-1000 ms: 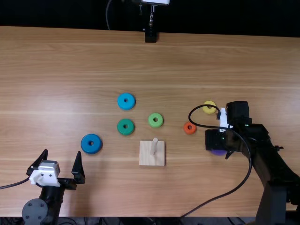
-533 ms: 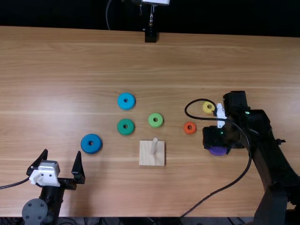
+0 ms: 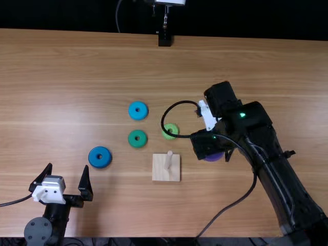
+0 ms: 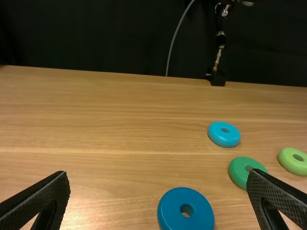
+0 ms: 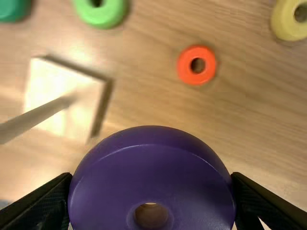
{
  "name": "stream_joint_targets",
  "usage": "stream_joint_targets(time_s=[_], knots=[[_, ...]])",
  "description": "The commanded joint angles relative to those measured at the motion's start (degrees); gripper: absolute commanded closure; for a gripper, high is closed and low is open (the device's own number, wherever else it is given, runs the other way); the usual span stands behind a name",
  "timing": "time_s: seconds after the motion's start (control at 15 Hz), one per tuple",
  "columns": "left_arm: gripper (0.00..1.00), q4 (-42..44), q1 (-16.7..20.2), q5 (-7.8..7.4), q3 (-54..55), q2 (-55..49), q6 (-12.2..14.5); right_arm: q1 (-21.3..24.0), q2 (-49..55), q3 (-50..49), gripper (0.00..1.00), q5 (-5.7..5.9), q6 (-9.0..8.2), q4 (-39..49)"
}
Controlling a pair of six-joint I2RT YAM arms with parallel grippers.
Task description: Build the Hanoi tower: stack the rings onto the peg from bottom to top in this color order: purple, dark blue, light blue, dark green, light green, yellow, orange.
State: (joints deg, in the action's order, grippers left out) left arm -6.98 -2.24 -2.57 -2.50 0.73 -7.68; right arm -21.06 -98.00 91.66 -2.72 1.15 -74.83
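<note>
Top view: the table (image 3: 77, 72) lies under both arms. The left gripper (image 3: 68, 166) has its jaws spread wide, with a gap between them; the right gripper (image 3: 206, 145) has its jaws grasping the purple ring, and the arm partly covers that ring there. The wooden base (image 3: 174, 174) with its upright peg (image 3: 168, 160) sits between the two pairs of jaws, nearer the right pair.

Right wrist view: the purple ring (image 5: 153, 167) shows far more plainly, pinched at opposite sides between the jaws. It is the thickest-looking thing there, deep violet and smooth, with a glossy curved line across its rounded edge and a small round hole facing the camera.

The dark blue ring (image 4: 172, 211) lies flat, just beyond the left jaws. The light blue ring (image 4: 220, 139) is farther beyond them, and the dark green ring (image 3: 131, 138) is between the two pairs of jaws. The light green ring (image 3: 166, 134) is nearer the right jaws, partly crossed by the cable (image 3: 180, 136) in the top view. The right wrist view also shows the yellow ring (image 5: 285, 24) and, smallest, the orange ring (image 5: 208, 64), both beyond the right jaws.
</note>
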Motion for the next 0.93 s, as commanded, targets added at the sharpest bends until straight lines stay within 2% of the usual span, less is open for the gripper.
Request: stream_joint_targets(time_s=[0.0,0.13,0.4,0.67,0.87], knots=[[0.00,-0.4,0.3,0.25,2.5,-0.7,0.5,-1.8,0.0,6.1,1.00,0.51,-0.51,-4.3],[0.00,-0.4,0.3,0.25,2.5,-0.7,0.5,-4.4,0.0,11.8,1.00,0.51,-0.41,-9.7],[0.00,-0.4,0.3,0.25,2.5,-0.7,0.5,-9.6,-0.1,17.8,1.00,0.51,-0.41,-9.7],[0.00,-0.4,0.3,0.25,2.5,-0.7,0.5,-14.8,-0.3,18.4,1.00,0.40,-0.51,-9.3],[0.00,-0.4,0.3,0.25,2.5,-0.7,0.5,-15.2,-0.4,18.5,1.00,0.40,-0.62,-9.2]])
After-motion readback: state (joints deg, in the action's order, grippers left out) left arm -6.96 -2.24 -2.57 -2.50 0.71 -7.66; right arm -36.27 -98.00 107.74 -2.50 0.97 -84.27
